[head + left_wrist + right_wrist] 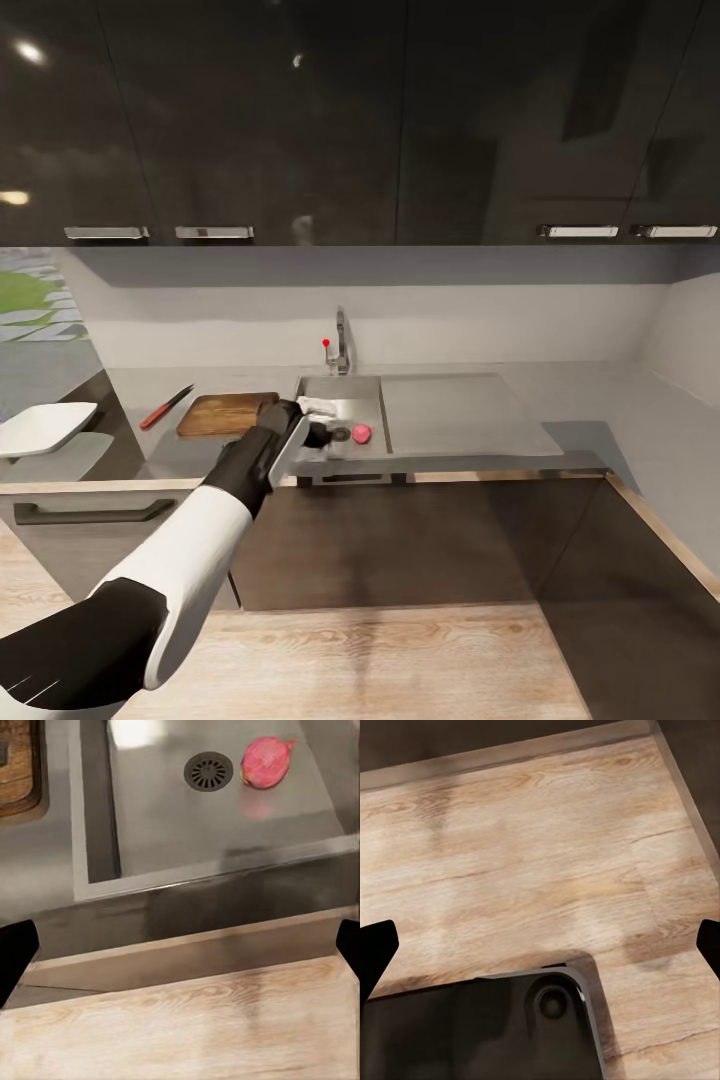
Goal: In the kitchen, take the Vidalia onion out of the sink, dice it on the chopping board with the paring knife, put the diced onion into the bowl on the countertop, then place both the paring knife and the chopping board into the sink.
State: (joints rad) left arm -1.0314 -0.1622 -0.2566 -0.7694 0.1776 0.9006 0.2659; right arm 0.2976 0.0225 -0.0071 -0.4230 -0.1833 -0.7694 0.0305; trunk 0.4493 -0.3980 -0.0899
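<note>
Head view shows our left end effector (325, 436) reaching over the front rim of the sink (340, 455), not yet down in the basin. The Vidalia onion (361, 433) lies on the basin floor just beside the round drain (208, 771), apart from the end effector. In the left wrist view the two fingertips (15, 952) sit at opposite edges of the picture, so we read the jaws as spread wide with nothing between them. Our right end effector (540, 952) looks equally wide and empty, hanging over the wooden floor (547, 847).

On the desk (620, 430) left of the sink rest the chopping board (227, 414), the paring knife (165, 407) and, further left, the bowl (42, 428).

We judge the onion light, firm, rounded and smooth-skinned, likely to roll or squirt on steel. We would pinch it across its widest middle, avoiding the pointed tip.
</note>
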